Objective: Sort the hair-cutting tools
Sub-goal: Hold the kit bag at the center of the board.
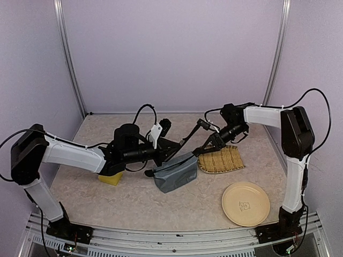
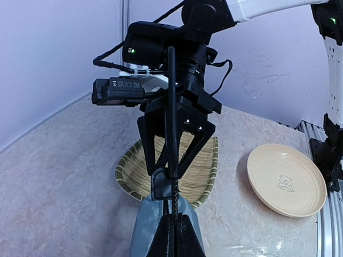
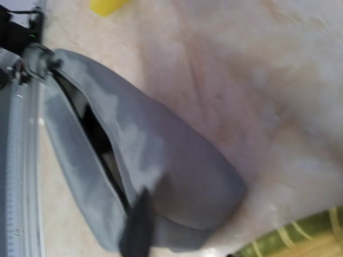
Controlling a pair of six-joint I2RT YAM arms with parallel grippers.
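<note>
The long black comb [image 1: 192, 135] stands tilted over the grey-blue zip pouch [image 1: 177, 174]. Its lower end reaches the pouch's open top. In the left wrist view the comb [image 2: 171, 107] shows edge-on between the spread fingers of my right gripper [image 2: 170, 170], which is open and does not pinch it. My left gripper [image 2: 175, 219] is shut on the comb above the pouch. The right wrist view is blurred and shows the pouch [image 3: 177, 160] with its zip slit open. What lies inside is too dark to tell.
A woven bamboo tray [image 1: 221, 159] lies just right of the pouch. A cream plate [image 1: 245, 203] sits at the front right. The yellow sponge [image 1: 111, 178] rests under my left forearm. Walls close the back and both sides.
</note>
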